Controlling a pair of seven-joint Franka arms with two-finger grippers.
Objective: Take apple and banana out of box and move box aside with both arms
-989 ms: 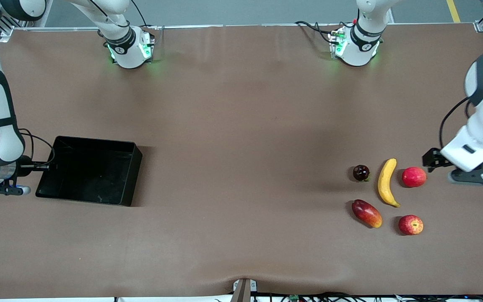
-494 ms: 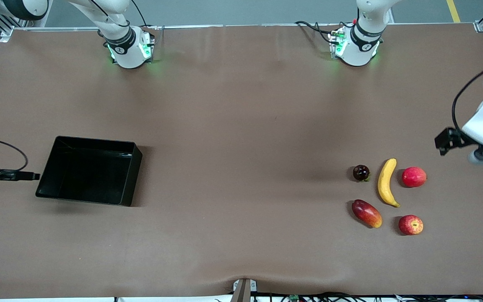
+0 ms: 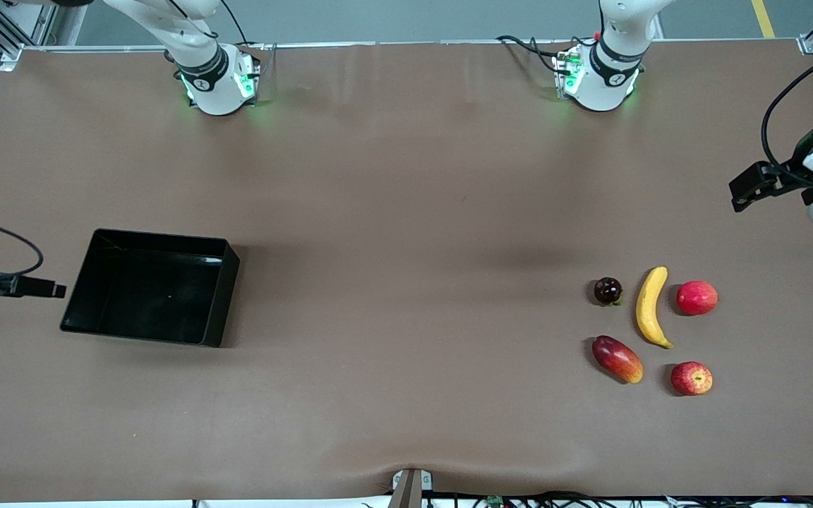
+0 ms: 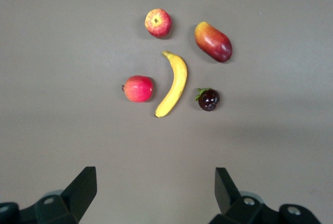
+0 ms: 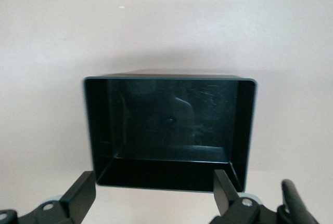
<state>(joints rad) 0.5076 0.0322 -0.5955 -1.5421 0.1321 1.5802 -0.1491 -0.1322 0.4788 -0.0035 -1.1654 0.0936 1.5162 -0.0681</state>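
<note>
Banana [image 3: 651, 306] and streaked apple [image 3: 691, 378] lying on the brown bench [image 3: 406, 212] toward the left arm's end, among a plain red fruit [image 3: 696, 297], a dark round fruit [image 3: 608, 291] and a mango [image 3: 617, 358], apple nearest the front camera. Black box [image 3: 151, 286] resting apart at the right arm's end, nothing in it. Left hand [image 4: 155, 193] raised over the bench by the fruits, fingers spread and released; right hand [image 5: 154, 193] high above the bench beside the box, fingers likewise apart, gripping nothing.
</note>
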